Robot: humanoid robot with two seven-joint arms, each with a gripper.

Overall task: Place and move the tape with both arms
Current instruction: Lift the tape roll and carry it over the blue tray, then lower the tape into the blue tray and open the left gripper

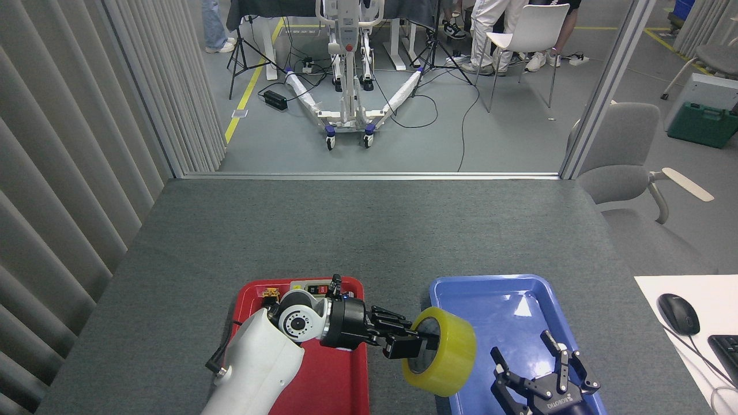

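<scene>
The tape [447,351], a wide yellow roll, hangs in the air over the left edge of the blue tray [490,300], turned on its side with its core facing left. My left gripper [416,341] reaches in from the left and is shut on the roll's wall, one finger inside the core. My right gripper [533,360] stands open over the near end of the blue tray, a short way right of the tape, its fingers spread upward with nothing between them.
The red tray [253,300] under my left arm holds a switch box [314,286] and small parts at its far end. A mouse [678,314] and keyboard [727,351] lie on a white desk at right. Grey table stretches ahead.
</scene>
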